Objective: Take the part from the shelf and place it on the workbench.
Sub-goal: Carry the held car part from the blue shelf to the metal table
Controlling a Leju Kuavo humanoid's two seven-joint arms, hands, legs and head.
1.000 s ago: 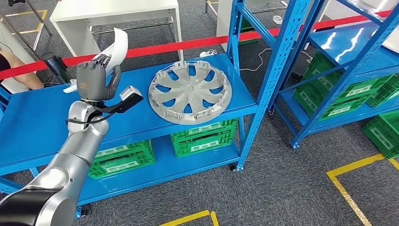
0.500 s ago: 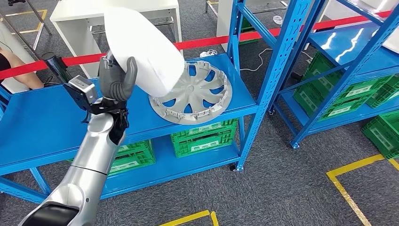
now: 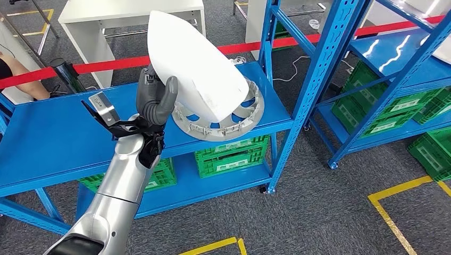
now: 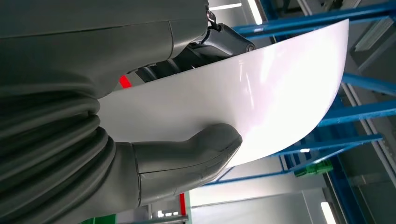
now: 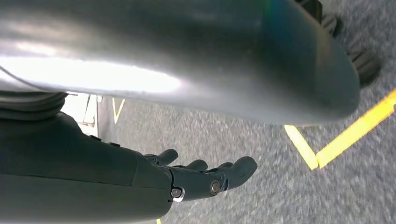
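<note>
My left hand (image 3: 155, 97) grips a large white curved part (image 3: 197, 74) and holds it up above the blue shelf (image 3: 48, 138). In the left wrist view the thumb (image 4: 187, 158) presses on the glossy white part (image 4: 261, 93). The part hides much of a grey wheel cover (image 3: 247, 114) lying flat on the shelf. My right hand (image 5: 205, 179) hangs over grey carpet with its fingers loosely stretched and nothing in them.
A white table (image 3: 106, 16) stands behind a red barrier tape (image 3: 106, 65). Green crates (image 3: 228, 154) sit on the lower shelf. A second blue rack (image 3: 393, 64) with green crates stands at the right. Yellow floor tape (image 3: 393, 191) marks the carpet.
My left arm has swung right and lifted the white part, which has turned its broad face toward the camera and now covers the wheel cover.
</note>
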